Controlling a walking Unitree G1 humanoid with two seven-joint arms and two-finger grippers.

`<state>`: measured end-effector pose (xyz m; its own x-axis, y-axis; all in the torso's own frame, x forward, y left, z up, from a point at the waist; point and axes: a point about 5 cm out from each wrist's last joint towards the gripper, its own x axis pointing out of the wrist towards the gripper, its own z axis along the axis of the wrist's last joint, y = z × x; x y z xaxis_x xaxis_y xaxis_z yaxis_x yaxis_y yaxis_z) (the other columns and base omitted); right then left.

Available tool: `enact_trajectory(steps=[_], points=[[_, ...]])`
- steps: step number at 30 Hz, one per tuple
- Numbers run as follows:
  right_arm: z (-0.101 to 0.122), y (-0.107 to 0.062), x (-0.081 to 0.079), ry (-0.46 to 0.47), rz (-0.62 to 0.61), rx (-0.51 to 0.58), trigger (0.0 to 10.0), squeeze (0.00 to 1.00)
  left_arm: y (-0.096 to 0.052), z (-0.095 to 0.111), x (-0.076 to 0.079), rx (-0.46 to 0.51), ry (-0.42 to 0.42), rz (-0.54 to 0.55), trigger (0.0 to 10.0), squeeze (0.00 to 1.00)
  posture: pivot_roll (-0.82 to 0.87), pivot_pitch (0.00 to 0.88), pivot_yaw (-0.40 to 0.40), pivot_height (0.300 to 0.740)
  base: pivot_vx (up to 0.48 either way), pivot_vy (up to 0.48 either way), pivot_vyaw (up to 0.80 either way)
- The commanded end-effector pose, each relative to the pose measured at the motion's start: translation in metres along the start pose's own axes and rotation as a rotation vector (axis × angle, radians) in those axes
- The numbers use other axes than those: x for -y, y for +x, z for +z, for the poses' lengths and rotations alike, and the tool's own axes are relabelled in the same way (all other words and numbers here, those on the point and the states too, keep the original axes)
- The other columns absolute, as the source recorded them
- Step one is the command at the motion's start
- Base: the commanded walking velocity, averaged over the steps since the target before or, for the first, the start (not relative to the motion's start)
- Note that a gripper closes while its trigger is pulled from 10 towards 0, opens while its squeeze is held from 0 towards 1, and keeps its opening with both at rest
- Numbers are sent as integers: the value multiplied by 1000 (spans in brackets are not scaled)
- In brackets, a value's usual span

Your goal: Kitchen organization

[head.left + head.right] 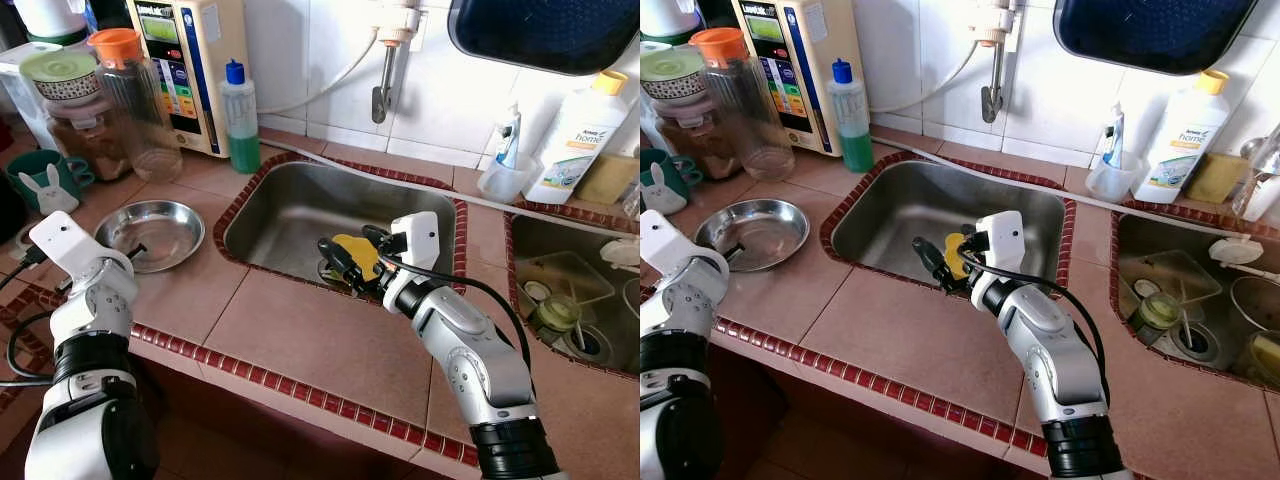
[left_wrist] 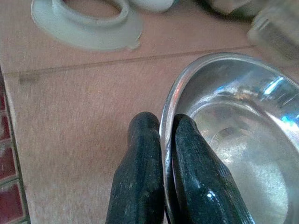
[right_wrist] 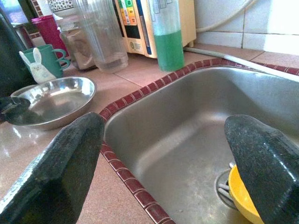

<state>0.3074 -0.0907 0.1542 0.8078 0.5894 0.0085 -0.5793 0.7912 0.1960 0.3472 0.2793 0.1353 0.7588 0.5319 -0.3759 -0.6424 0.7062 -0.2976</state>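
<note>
Left gripper [image 2: 161, 154] pinching bowl [image 1: 150, 232] rim beside sink [image 1: 300, 205]; thin edge risking slipping. Right gripper [image 1: 350, 262] spreading over sink, near yellow cup [image 1: 358, 252].

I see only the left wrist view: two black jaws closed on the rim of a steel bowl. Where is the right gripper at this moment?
Observer: The right gripper hangs over the near edge of the left sink, jaws wide open.
Operator: Is something under it?
Observer: A yellow object lies at the sink's drain, beside one of the jaws; it does not look gripped.
Operator: What stands near my bowl?
Observer: A green mug with a white rabbit figure, to the left of the bowl and apart from it.
</note>
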Motion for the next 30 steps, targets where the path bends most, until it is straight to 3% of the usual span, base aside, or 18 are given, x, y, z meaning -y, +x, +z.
enact_trajectory(steps=[1, 8, 16, 20, 22, 25, 30], points=[[3, 2, 2, 2, -8, 11, 10000, 0, -1, -7, -4, 10, 83, -5, 0, 0, 89, 0, -6, 740, 0, 0, 0], [8, 7, 8, 10, -34, 32, 10000, 0, -20, 5, 26, 216, 139, -247, 0, 0, 92, 4, -6, 740, 0, 0, 0], [16, 15, 22, 31, -103, 47, 10000, 0, -59, 22, 78, 431, 117, -624, 0, 0, 102, 13, -8, 740, 0, 0, 0], [19, 21, 27, 44, -122, 51, 10000, 0, -78, 17, 100, 462, 140, -793, 0, 0, 102, 15, -6, 740, 0, 0, 0], [20, 23, 27, 45, -124, 54, 10000, 0, -81, 15, 104, 464, 139, -824, 0, 0, 101, 15, -4, 740, 0, 0, 0], [26, 30, 31, 89, -150, 81, 10000, 0, -100, 7, 120, 472, 157, -977, 0, 0, 103, 20, -2, 740, 0, 0, 0], [30, 37, 32, 159, -173, 105, 10000, 0, -115, -3, 132, 486, 202, -1065, 0, 0, 103, 22, -3, 740, 0, 0, 0]])
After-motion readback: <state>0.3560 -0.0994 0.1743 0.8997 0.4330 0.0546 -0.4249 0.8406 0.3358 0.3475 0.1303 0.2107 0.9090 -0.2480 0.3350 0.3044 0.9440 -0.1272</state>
